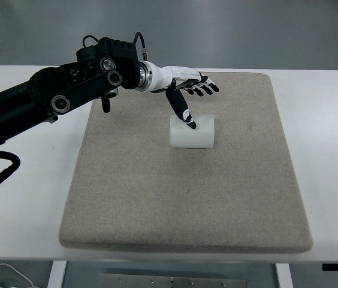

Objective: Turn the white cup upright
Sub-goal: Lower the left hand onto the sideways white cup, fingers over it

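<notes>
Here, white cup on its side, left hand fingers spread above

A white desk with rounded far corners stood on a smooth grey floor. A beige felt mat covered most of its top. Soft, even light fell from above. White cables lay coiled below the near left edge.

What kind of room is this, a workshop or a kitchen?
Probably a robotics test lab: a plain white table with a grey mat, a lone white cup lying on its side, and the left hand above it.
</notes>
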Tool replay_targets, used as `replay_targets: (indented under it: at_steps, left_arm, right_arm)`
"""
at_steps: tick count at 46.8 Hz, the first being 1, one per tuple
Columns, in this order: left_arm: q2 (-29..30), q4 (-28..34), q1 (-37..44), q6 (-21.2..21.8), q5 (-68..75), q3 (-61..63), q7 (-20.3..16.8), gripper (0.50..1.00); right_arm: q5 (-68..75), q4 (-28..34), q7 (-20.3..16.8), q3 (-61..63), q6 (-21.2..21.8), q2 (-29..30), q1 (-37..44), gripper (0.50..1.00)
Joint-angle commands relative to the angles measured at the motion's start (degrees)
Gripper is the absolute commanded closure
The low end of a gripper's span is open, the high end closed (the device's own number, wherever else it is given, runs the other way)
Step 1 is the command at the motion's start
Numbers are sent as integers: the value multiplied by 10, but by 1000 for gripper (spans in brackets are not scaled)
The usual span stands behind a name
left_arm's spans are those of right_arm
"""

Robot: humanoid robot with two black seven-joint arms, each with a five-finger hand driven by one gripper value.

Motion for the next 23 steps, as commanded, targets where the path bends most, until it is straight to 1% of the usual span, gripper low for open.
replay_targets:
  at_steps: [1,8,23]
  left_arm:
    - [-10,0,0,0,2,0,9,525]
    - [-12,0,0,0,4,5,21,525]
    - [-20,1,1,1,4,21,28,527]
  right_arm:
    - [0,0,0,0,1,0,0,570]
    - [0,0,0,0,1,0,0,570]
    - [0,0,0,0,0,0,0,570]
